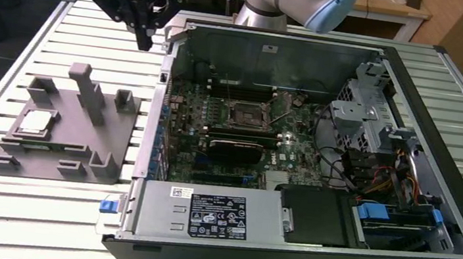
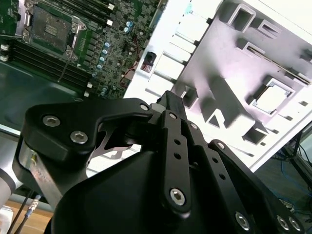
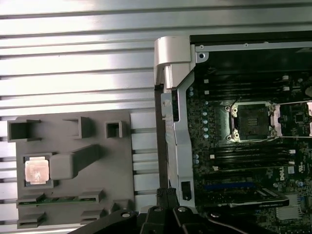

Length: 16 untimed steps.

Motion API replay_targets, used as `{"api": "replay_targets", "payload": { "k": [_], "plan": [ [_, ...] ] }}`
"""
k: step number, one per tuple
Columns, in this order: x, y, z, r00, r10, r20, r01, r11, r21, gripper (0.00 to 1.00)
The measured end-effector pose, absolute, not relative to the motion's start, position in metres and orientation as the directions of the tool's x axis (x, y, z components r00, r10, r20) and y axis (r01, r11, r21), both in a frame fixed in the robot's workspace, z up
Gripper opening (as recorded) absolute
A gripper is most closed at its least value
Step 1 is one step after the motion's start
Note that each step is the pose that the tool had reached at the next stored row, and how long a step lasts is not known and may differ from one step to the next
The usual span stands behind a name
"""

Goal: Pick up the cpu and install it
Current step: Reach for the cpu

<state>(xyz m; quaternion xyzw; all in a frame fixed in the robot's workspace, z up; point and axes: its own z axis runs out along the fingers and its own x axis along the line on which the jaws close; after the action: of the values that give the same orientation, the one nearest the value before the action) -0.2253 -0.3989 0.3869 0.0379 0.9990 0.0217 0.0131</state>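
Observation:
The cpu (image 1: 35, 121), a small pale silver square, lies in a recess of the grey plastic tray (image 1: 70, 149) on the exterior view's left. It shows in both wrist views (image 2: 269, 99) (image 3: 37, 171). My gripper (image 1: 143, 42) hangs high above the slatted table between the tray and the open computer case, apart from the cpu, fingers together and holding nothing. Its black fingertips (image 3: 166, 192) close to a point in the first wrist view. The empty socket (image 1: 244, 113) sits on the green motherboard inside the case, also seen in both wrist views (image 2: 51, 28) (image 3: 252, 121).
The open black computer case (image 1: 445, 116) lies on the slatted metal table (image 1: 44, 212), with its metal wall (image 1: 162, 94) between tray and motherboard. Upright blocks (image 1: 86, 88) rise from the tray near the cpu. Cables and a drive cage (image 1: 366, 113) fill the case's right side.

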Motion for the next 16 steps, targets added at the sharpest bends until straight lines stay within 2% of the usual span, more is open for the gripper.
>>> {"api": "replay_targets", "payload": {
  "k": [16],
  "plan": [
    [-0.24, -0.399, 0.385, -0.997, 0.076, -0.024, 0.075, 0.996, 0.044, 0.11]
  ]
}}
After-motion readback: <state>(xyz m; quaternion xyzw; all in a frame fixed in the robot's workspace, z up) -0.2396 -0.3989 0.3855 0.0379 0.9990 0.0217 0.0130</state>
